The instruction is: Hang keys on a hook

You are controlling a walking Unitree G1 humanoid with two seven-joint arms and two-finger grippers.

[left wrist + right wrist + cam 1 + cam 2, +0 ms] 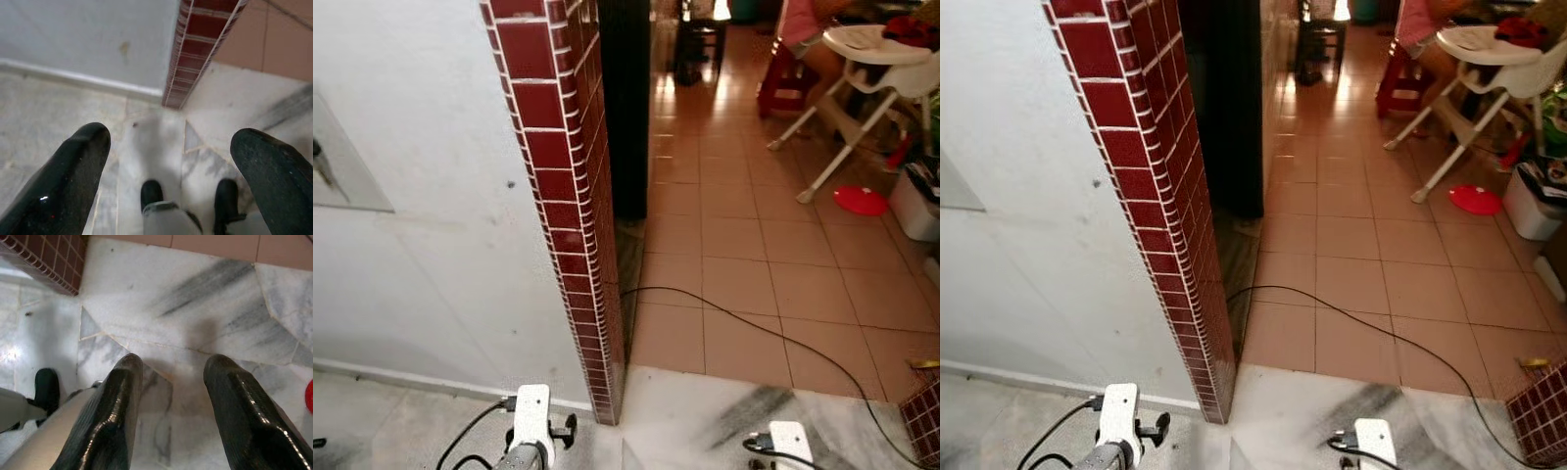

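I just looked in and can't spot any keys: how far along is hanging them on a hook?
Done: the hanging looks finished, with the keys just to be made out on the wall panel at the far left. In hand: nothing; the left gripper and right gripper hang open and empty above the marble floor. The robot faces the red-tiled wall corner. This fits after hanging.

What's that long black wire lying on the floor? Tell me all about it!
The black cable is thin, smooth and looks rubbery. It lies loose and flat on the floor. It begins near the foot of the red-tiled wall corner, arcs over the pinkish-orange floor tiles, then runs diagonally onto the grey-streaked marble floor and off the picture's lower edge on the robot's right. What it plugs into cannot be seen. It touches only the floor.
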